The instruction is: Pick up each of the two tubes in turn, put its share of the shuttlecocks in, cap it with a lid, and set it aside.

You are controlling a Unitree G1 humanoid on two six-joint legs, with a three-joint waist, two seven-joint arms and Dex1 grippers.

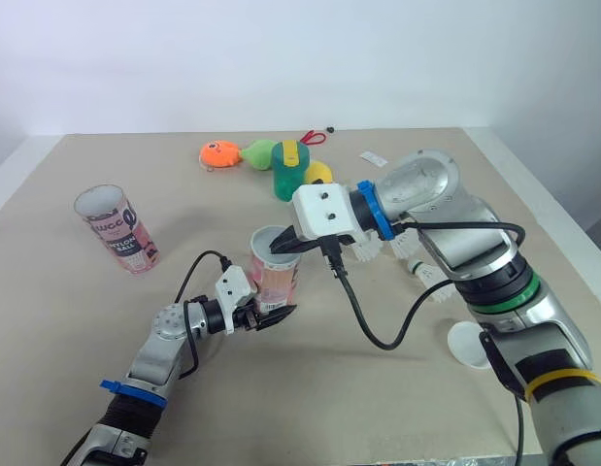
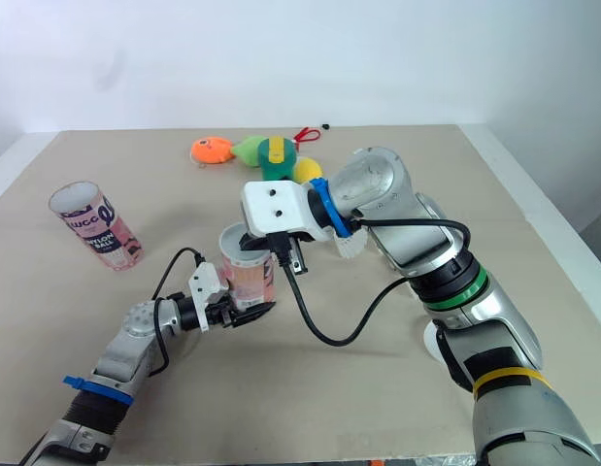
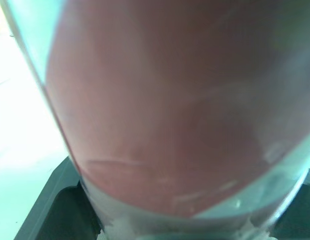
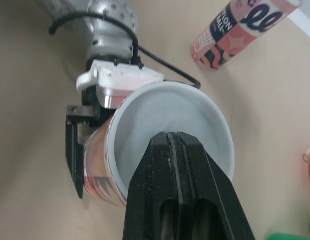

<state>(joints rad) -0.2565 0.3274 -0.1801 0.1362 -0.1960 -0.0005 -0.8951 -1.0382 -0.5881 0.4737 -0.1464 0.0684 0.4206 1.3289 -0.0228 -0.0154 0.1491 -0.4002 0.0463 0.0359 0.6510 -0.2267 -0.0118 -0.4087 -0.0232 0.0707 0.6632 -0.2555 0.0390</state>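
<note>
1. The left gripper [image 1: 273, 315] pinches the pink printed cardboard tube [image 1: 278, 277] low on its wall, holding it upright near the middle of the beige table [image 1: 86, 330].
2. The right gripper [image 1: 286, 243], fingers pressed together, hangs directly over the tube's open mouth.

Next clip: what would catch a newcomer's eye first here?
The left end effector grips an upright pink tube at mid-table, with the shut right end effector poised over its open mouth. A second tube stands alone at the robot's far left, and bright plush toys lie toward the table's far side.
</note>
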